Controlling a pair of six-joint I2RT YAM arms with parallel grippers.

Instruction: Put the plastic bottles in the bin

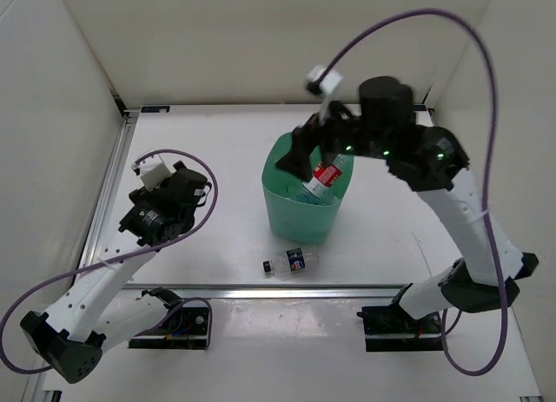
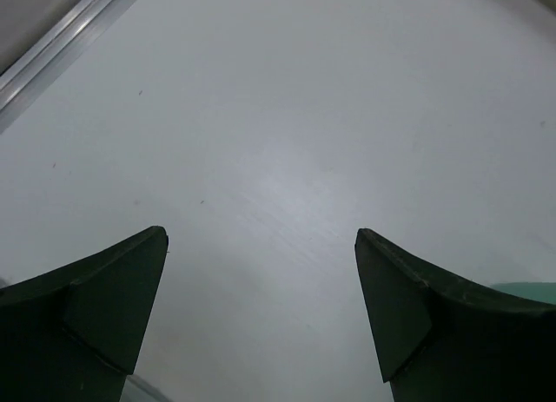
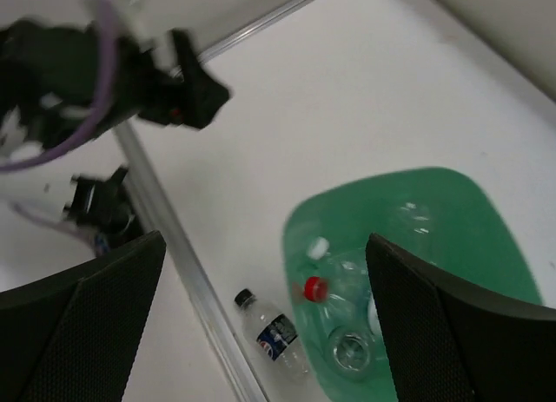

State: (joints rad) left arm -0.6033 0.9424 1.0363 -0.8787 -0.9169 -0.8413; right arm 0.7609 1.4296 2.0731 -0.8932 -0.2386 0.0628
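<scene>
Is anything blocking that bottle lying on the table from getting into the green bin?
Nothing visible on the table: the bottle lies just beside the bin. The right hand, open, hangs over the bin's mouth, though.
</scene>
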